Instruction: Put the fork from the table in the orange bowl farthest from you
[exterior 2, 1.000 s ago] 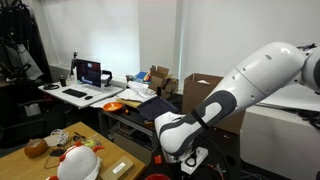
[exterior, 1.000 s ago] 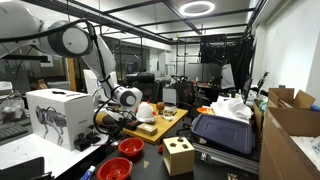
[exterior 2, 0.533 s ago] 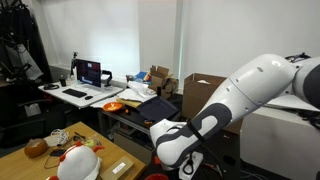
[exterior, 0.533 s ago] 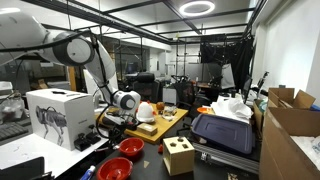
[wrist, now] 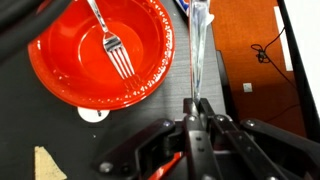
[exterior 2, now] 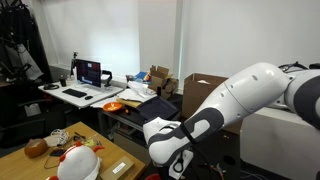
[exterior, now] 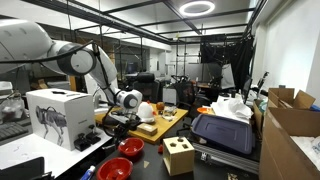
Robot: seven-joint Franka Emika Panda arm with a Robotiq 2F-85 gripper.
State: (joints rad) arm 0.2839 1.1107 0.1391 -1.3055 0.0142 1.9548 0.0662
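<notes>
In the wrist view my gripper (wrist: 200,103) is shut on a thin silver fork (wrist: 200,45). Its handle runs straight up out of the jaws and its head is cut off at the top edge. To its left an orange-red bowl (wrist: 70,85) rests on the dark table (wrist: 185,85), with a second fork (wrist: 112,45) lying inside it. In an exterior view the gripper (exterior: 118,121) hangs over the table's dark section, above two red bowls (exterior: 130,147) (exterior: 113,168). In the exterior view with the desk the arm (exterior 2: 215,115) fills the foreground and the gripper is out of frame below.
A white box with a robot-dog picture (exterior: 55,115), a wooden cube with holes (exterior: 179,156) and a white toy chicken (exterior: 146,110) stand round the bowls. An orange surface with a cable (wrist: 250,40) lies right of the held fork. A desk with a monitor (exterior 2: 90,72) stands behind.
The arm has swung a little: in the exterior view with the desk its wrist moved left and down, in the exterior view with the bowls its elbow moved down. The gripper stays shut.
</notes>
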